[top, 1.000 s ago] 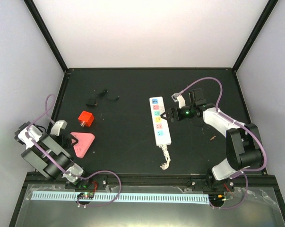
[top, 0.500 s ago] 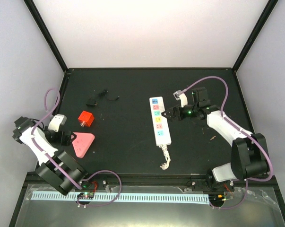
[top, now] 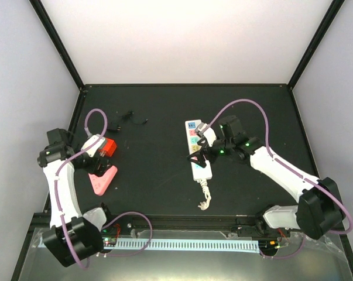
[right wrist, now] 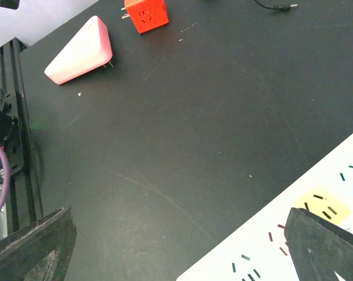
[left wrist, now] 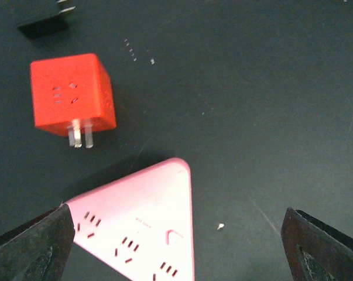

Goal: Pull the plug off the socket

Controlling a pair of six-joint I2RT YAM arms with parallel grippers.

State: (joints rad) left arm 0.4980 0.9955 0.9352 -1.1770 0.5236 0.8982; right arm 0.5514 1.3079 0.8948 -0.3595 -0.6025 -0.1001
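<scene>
Overhead view of a black table (top: 158, 105) with two robot arms. The socket (top: 201, 171), a long white power strip with pastel outlet faces, lies lengthwise right of centre, its bundled cord trailing toward the arms' bases. The right gripper (top: 202, 153) hovers over the strip's middle with its jaws spread wide, holding nothing. The left gripper (top: 96, 165), also wide open and empty, hangs above a pink triangular adapter (top: 103, 180) and a red cube adapter (top: 108, 146). Both adapters lie loose, well apart from the strip, with their metal prongs bared. A small black plug (top: 113, 124) with a thin lead lies beyond them.

No plug can be seen seated in the strip, though the part under the right gripper is hidden. The strip looks like rigid, light, smooth plastic, likely to slide or lift if a plug is tugged. One gripper would probably need to pin its body across the narrow width while the other pulls straight up. The bundled cord looks soft and a poor hold.

No container is in view; the outlets that show are empty
</scene>
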